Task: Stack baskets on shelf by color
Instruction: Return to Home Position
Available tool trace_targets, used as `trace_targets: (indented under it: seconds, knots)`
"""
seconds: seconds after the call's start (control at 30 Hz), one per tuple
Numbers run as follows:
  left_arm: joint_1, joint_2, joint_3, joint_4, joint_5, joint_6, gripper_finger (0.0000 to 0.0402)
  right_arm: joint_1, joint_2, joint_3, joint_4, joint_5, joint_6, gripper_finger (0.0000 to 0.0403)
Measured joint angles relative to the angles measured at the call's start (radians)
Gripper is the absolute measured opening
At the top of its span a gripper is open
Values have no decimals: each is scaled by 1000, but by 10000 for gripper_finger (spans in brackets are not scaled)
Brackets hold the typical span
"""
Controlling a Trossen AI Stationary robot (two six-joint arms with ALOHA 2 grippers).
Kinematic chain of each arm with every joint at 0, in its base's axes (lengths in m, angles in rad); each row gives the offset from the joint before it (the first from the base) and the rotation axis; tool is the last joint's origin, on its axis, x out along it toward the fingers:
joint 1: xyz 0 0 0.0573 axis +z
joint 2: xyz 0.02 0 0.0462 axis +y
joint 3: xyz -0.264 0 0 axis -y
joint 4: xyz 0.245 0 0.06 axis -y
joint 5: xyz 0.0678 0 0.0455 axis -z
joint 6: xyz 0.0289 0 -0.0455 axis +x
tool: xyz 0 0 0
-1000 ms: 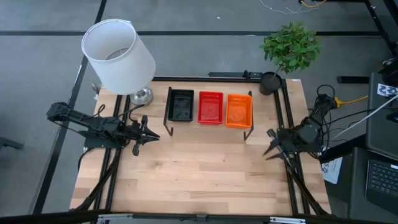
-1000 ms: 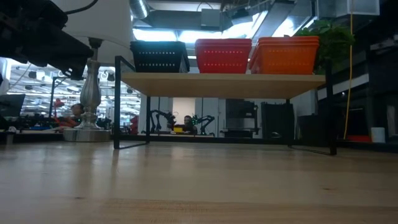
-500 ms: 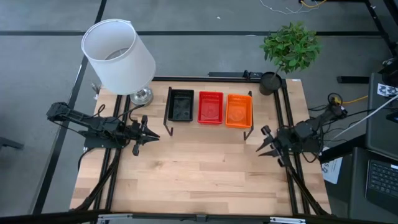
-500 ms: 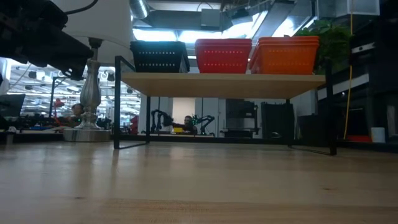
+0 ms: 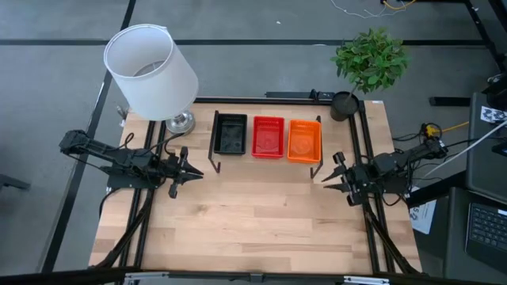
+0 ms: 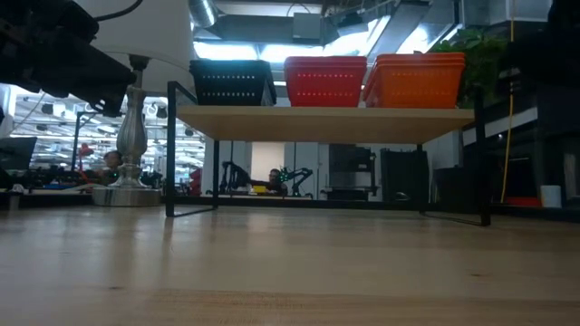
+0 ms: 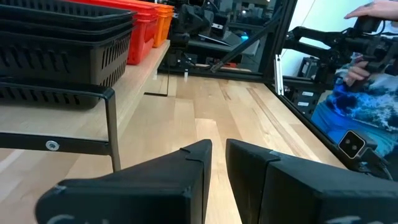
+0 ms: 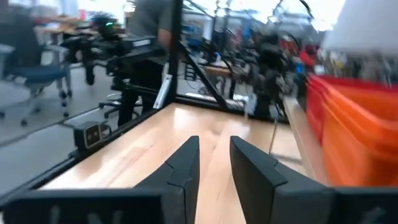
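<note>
Three stacks of baskets stand side by side on the light-wood shelf [image 6: 326, 113]: black [image 5: 230, 134], red [image 5: 268, 136] and orange [image 5: 304, 140]. The low view shows them as black [image 6: 231, 83], red [image 6: 324, 81] and orange [image 6: 415, 80], resting on their bottoms. My left gripper [image 5: 194, 172] hovers off the shelf's left end, shut to a thin slit [image 7: 219, 146], with the black stack [image 7: 56, 56] beside it. My right gripper [image 5: 326, 178] hovers off the shelf's right front corner, open by a narrow gap [image 8: 214, 146], and the orange stack [image 8: 360, 130] is to its side.
A white-shaded lamp [image 5: 150, 71] stands at the far left corner, a potted plant [image 5: 370, 59] at the far right. Bare tabletop [image 5: 253, 214] spreads in front of the shelf. A person [image 7: 367, 62] shows beyond the table's near edge.
My right gripper has moved toward the table's left edge and a little toward the far edge, nearing the shelf's right front corner. It has swung from pointing slantwise at the near edge to pointing level at the left. The baskets have stayed put.
</note>
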Motion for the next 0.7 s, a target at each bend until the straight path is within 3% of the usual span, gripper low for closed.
trace_targets:
  seconds: [0.13,0.7]
  knots:
    - [0,0,0,0,0,0,41,0,0,0,-3,28,89,91]
    - [0,0,0,0,0,0,41,0,0,0,-1,28,89,91]
